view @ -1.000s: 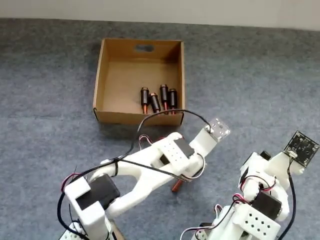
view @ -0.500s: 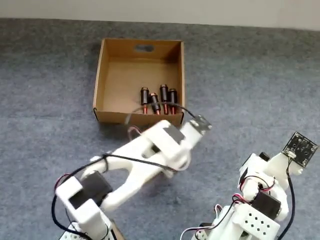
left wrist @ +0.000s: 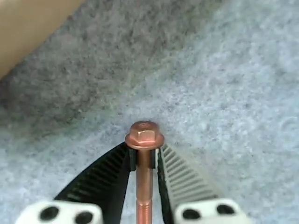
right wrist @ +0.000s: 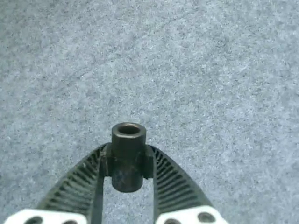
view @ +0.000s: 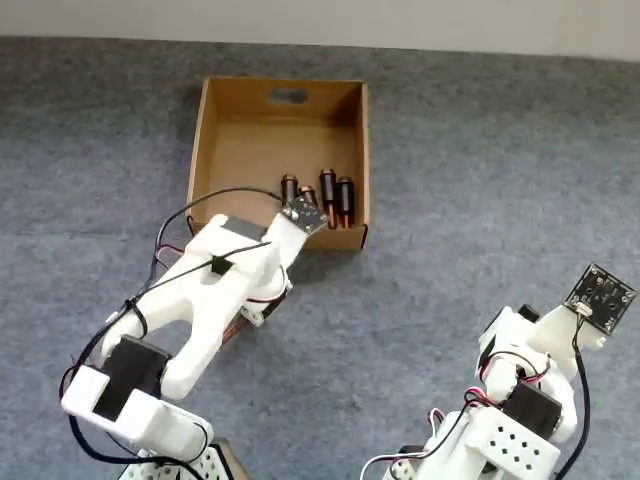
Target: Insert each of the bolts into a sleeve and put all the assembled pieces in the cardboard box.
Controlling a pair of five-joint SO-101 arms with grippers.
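Note:
My left gripper [left wrist: 145, 153] is shut on a copper bolt [left wrist: 144, 136] with a hex flange head, its shank running back between the black jaws over grey carpet. A corner of the cardboard box [left wrist: 28, 28] lies close by. My right gripper [right wrist: 127, 154] is shut on a black sleeve [right wrist: 127, 158], whose open bore faces outward. In the high view the left arm [view: 230, 270] lies in front of the cardboard box [view: 200, 150], its wrist at the front wall. Several assembled pieces [view: 328, 195] stand in the box's near right corner.
The right arm [view: 530, 390] stays folded at the bottom right, well away from the box. Grey carpet [view: 480, 180] covers the table, with open room to the right of the box and between the two arms.
The left arm has swung leftward from the middle of the table to the box's front wall. The right arm has not moved.

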